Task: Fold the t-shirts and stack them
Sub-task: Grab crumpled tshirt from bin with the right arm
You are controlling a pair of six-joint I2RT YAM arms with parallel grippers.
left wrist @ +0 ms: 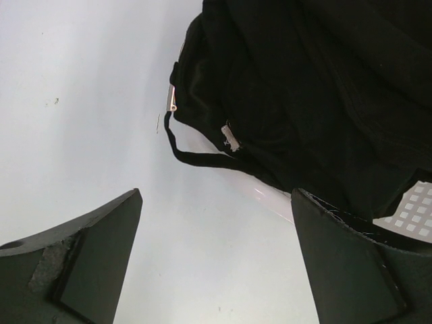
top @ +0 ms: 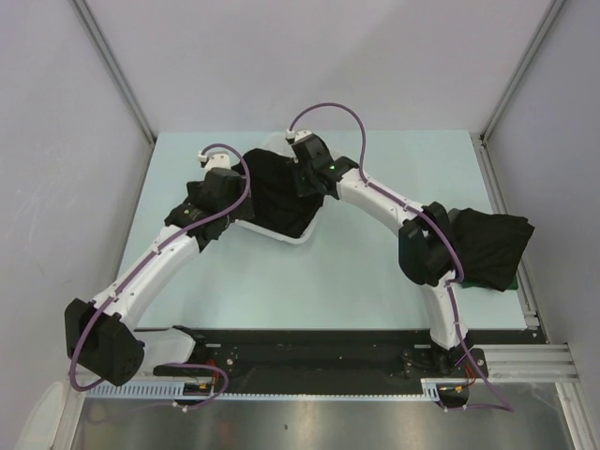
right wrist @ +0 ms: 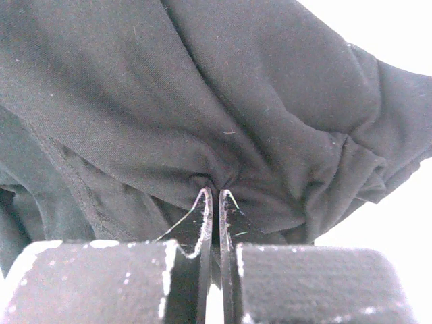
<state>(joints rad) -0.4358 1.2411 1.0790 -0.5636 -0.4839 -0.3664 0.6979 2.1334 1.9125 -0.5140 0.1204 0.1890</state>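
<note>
Lying near right, well apart from rest: one t-shirt. Farther, centre: L gripper jaws wide apart, empty, just left of basket. R gripper pinched tight on shirt pile in basket, cloth bunched right at tips; prob. needs lifting up and out next.

A robotics lab test cell: plain pale wall panels in aluminium posts box in a pale green surface, with a left arm and right arm bolted to a black rail (purple cables looped along both).
</note>
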